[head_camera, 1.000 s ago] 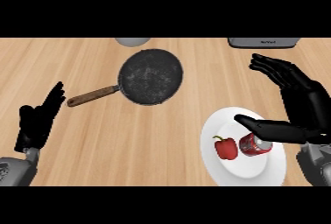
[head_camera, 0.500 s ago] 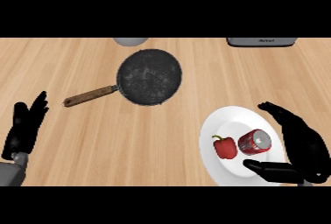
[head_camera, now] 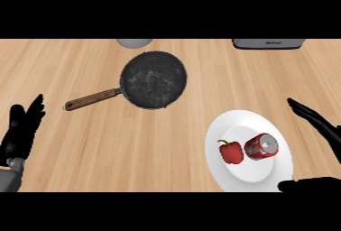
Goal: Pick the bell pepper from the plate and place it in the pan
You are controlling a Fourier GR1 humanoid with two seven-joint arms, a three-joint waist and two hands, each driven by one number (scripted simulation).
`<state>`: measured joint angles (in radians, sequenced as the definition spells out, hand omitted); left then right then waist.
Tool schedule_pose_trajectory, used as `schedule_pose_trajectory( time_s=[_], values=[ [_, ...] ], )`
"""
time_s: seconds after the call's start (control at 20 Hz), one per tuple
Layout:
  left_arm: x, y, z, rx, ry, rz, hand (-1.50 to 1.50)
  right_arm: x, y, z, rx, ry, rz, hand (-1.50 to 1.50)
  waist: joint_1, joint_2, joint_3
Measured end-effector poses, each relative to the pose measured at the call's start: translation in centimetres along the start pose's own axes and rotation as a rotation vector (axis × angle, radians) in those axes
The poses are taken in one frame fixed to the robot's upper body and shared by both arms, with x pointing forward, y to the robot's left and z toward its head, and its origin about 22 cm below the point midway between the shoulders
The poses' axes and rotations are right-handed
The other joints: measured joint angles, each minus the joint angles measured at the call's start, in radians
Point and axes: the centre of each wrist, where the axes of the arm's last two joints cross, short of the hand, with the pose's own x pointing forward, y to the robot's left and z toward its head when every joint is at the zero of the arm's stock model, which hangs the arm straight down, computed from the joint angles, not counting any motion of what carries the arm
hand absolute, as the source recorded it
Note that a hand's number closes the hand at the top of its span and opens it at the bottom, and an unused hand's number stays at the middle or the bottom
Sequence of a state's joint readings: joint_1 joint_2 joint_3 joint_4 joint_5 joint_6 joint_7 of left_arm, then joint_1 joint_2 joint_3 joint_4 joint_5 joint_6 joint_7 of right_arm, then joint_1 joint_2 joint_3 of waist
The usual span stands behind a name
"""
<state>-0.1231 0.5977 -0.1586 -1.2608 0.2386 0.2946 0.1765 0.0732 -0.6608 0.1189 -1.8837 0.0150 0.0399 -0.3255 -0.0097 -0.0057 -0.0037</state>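
Note:
A red bell pepper [head_camera: 231, 152] lies on the white plate [head_camera: 230, 126] at the lower right, touching a red can [head_camera: 261, 146] that stands upright beside it. The black pan [head_camera: 153, 79] with a brown wooden handle [head_camera: 91, 99] rests on the counter up and left of the plate. My right hand [head_camera: 320, 124] is open at the right edge, just right of the plate, fingers spread, with its thumb below near the plate's lower rim. My left hand [head_camera: 21, 128] rests open at the left edge, fingers up.
A grey rounded object [head_camera: 134, 42] sits at the counter's far edge above the pan. A silver-grey appliance with a dark lower rim [head_camera: 268, 43] stands at the far right.
My right hand has drawn back to the right, off the plate, uncovering the can and pepper. The left hand shifted slightly outward. Pepper, can and pan have not moved.

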Motion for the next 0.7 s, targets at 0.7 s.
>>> schedule_pose_trajectory(
  time_s=[0.7],
  values=[
    [0.2, -0.8, -0.6, -0.016, -0.011, -0.007, 0.0, 7.1, 3.8, -3.9, 0.381, 0.301, 0.515, -1.5, 0.019, 0.006, 0.001]
  ],
)
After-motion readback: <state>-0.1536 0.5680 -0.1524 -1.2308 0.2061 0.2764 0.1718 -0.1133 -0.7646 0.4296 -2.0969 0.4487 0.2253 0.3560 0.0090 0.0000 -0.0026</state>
